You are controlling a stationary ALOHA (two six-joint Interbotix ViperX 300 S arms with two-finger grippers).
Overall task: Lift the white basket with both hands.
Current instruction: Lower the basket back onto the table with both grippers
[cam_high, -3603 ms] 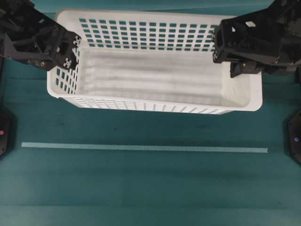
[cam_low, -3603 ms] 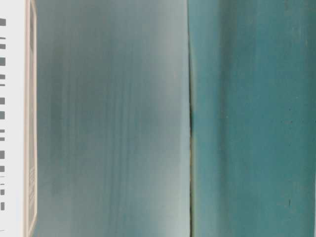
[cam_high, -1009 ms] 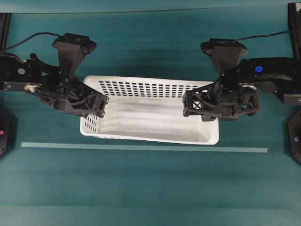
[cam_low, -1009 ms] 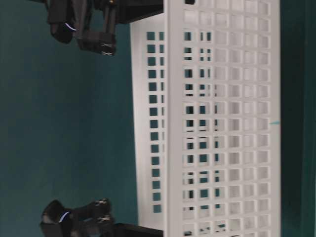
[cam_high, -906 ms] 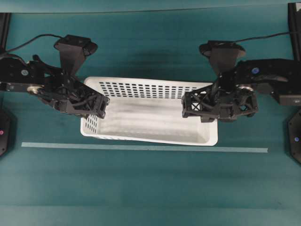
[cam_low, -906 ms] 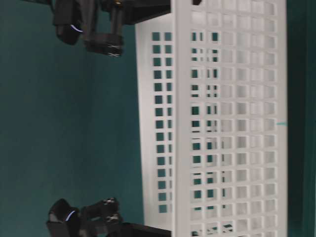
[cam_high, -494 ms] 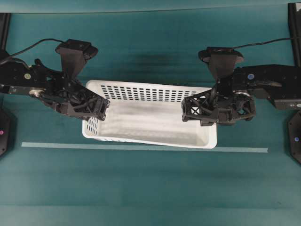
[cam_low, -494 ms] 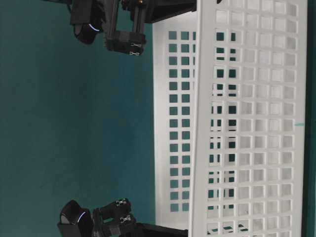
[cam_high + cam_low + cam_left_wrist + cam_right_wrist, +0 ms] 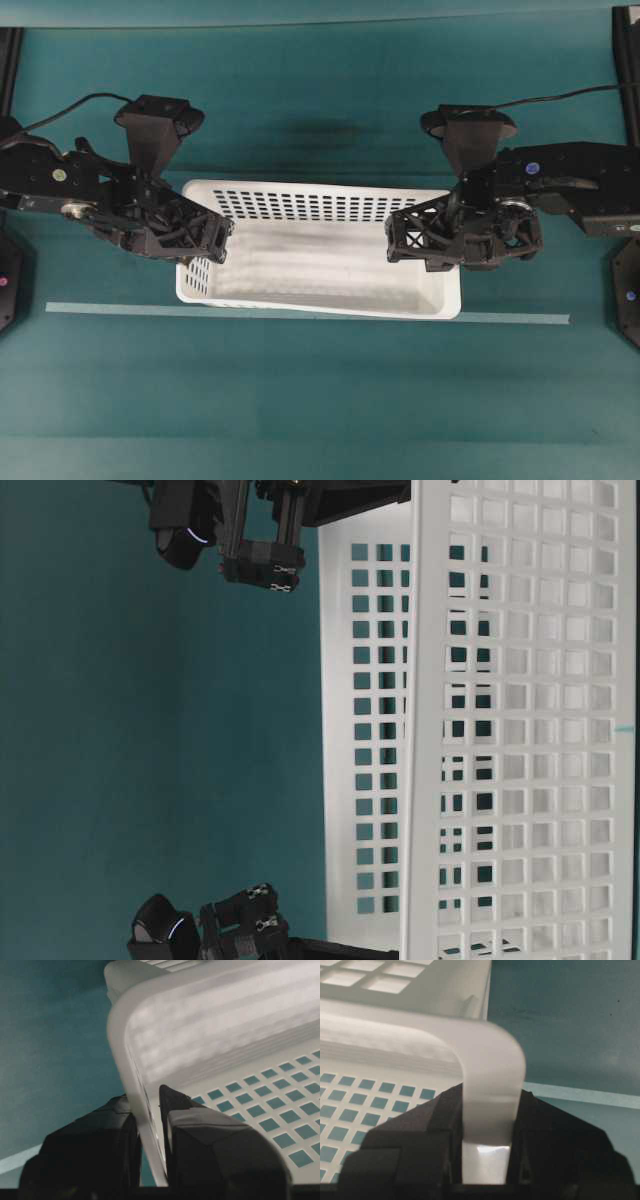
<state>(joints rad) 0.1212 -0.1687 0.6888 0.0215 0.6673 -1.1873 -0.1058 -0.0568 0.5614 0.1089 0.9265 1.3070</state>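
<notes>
Since the earlier frames, we had brought the white basket (image 9: 330, 255) down from close under the overhead camera, so it looked much smaller. Its long axis ran left to right between our arms. Our left gripper (image 9: 147, 1125) was clamped on the left end wall, our right gripper (image 9: 487, 1125) on the right rim. Below lay the teal table (image 9: 320, 400) with a pale tape line (image 9: 520, 319), uncluttered.
</notes>
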